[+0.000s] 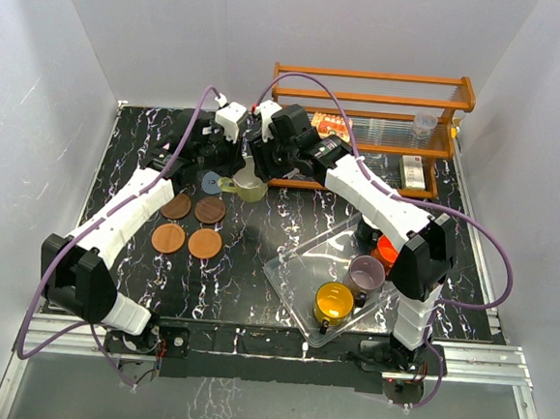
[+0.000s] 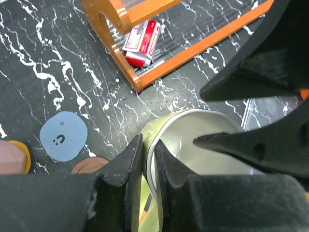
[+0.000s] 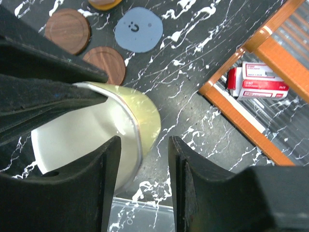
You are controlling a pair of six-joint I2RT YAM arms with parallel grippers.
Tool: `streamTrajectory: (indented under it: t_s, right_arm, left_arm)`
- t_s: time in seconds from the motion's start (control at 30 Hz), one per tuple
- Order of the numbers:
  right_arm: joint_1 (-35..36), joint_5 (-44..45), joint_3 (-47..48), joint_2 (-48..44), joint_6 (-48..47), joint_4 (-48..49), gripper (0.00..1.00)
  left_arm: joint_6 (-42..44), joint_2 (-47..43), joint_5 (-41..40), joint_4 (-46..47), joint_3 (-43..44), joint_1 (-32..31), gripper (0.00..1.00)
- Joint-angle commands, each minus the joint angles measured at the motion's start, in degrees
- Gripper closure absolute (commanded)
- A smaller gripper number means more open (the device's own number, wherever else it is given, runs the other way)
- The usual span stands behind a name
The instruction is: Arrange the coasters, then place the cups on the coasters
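Observation:
A pale olive-cream cup [image 2: 181, 145] with a white inside hangs tilted above the black marbled table, near the blue-grey coaster [image 1: 211, 178]. My left gripper [image 2: 148, 145] is shut on its rim, one finger inside and one outside. My right gripper [image 3: 145, 145] is open astride the opposite rim of the same cup [image 3: 147, 116], with its fingers clear of the wall. Two dark brown coasters [image 1: 176, 205] [image 1: 210, 210] and two orange-brown coasters [image 1: 168, 237] [image 1: 205, 242] form a square. The yellow cup [image 1: 334, 301], mauve cup [image 1: 366, 271] and orange-red cup [image 1: 387, 247] sit in the tray.
The clear plastic tray [image 1: 295, 269] lies at the front right. An orange wooden rack [image 1: 367, 85] stands at the back, with a red-and-white box [image 3: 258, 82] on its base. A pale pink object [image 2: 10, 155] rests on something orange at the left wrist view's edge.

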Motion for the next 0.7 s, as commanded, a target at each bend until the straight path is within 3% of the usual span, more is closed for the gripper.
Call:
streamTrajectory:
  t_s: [0.0,0.37,0.67]
  right_arm:
    - [-2.08,-1.62,0.88,-2.64,1.36,6.32,0.57]
    - [-4.78,-2.83,0.77,-4.72,0.47,6.6,0.43]
    - [-10.88,-12.99,-7.29,-12.58,-7.07,8.67,0.39]
  left_arm:
    - [0.66,-3.17,2.07,0.38,-0.79,0.82,1.0]
    - [2.67,-3.69,-1.3,-0.51,-1.46,1.42,1.0]
    - [5.65,-7.37,-6.65,-3.01,-4.26,4.67,1.0]
